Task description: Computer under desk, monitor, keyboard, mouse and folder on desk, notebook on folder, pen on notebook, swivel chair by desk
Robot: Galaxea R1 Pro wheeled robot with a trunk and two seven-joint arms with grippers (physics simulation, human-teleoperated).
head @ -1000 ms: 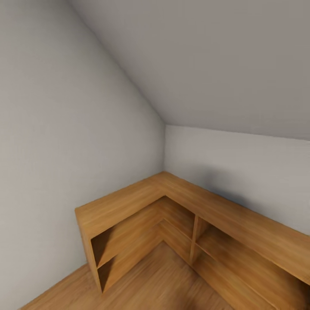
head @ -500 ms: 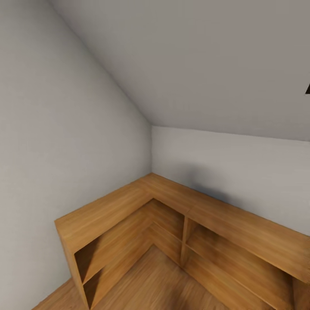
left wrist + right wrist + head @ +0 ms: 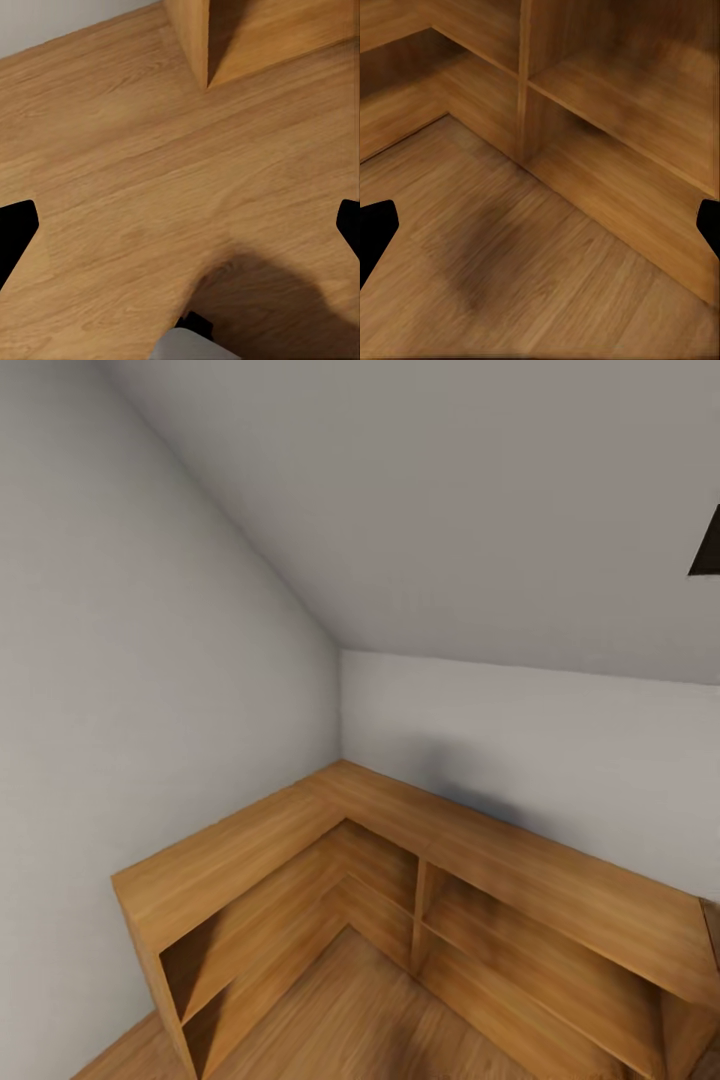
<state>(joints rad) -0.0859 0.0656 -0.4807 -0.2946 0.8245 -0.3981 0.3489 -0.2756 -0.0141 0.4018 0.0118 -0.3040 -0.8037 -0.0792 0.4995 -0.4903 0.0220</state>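
view swings right along wooden corner shelf (image 3: pixel 420 860); dark edge (image 3: pixel 706 545) enters frame. still searching for desk. left gripper (image 3: pixel 180 225), right gripper (image 3: pixel 540 225) both apart, empty.

The left gripper (image 3: pixel 180 225) is showing as two flat black fingertips (image 3: pixel 15 229) with angled, cut-off corners, matte and unmarked. A pale grey rounded piece of the robot's body (image 3: pixel 191 346) with a small black part beside it is peeking in near them. The right gripper (image 3: pixel 540 225) is showing the same plain black angular fingertips (image 3: pixel 373 229)
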